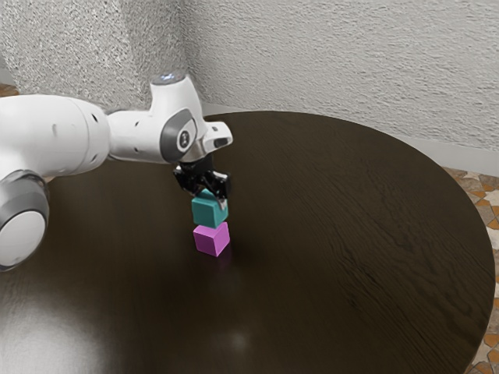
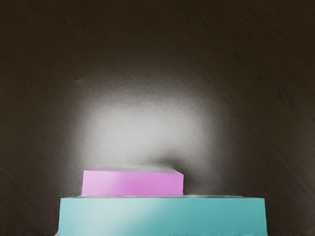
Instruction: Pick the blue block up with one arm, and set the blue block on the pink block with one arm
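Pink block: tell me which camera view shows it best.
The exterior view: the pink block shows nearly whole, standing on the table beneath the blue block. The wrist view gives one pink face, its lower part cut off by the blue block in front.

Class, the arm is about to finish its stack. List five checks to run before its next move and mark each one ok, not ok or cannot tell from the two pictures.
1. Tool shut on the blue-green block: ok.
2. Blue-green block over the pink block: ok.
3. The two blocks in contact, no gap: cannot tell.
4. Blue-green block centred on the pink block: cannot tell.
5. Dark round wooden table free of obstacles beside the stack: ok.
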`<act>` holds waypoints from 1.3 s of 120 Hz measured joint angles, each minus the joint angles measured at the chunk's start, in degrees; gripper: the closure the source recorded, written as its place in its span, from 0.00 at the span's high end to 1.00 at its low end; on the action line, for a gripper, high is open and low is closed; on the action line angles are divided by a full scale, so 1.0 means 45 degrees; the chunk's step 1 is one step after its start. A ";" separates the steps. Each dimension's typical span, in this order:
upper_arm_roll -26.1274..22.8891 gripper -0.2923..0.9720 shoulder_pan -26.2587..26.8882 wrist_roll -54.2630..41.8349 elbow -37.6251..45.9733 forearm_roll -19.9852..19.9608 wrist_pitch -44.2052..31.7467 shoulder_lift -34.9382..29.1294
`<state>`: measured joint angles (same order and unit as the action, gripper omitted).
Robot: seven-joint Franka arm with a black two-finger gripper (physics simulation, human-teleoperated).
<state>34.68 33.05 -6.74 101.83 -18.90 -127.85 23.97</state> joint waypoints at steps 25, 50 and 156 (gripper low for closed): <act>0.0029 0.49 -0.0098 0.0056 0.0129 0.0065 -0.0004 -0.0025; 0.0027 0.50 -0.0232 -0.0013 0.0081 0.0119 -0.0008 0.0014; -0.0110 0.50 -0.0313 -0.0215 -0.0441 0.0298 -0.0016 0.0531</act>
<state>34.18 31.65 -7.71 99.84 -17.56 -127.92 26.36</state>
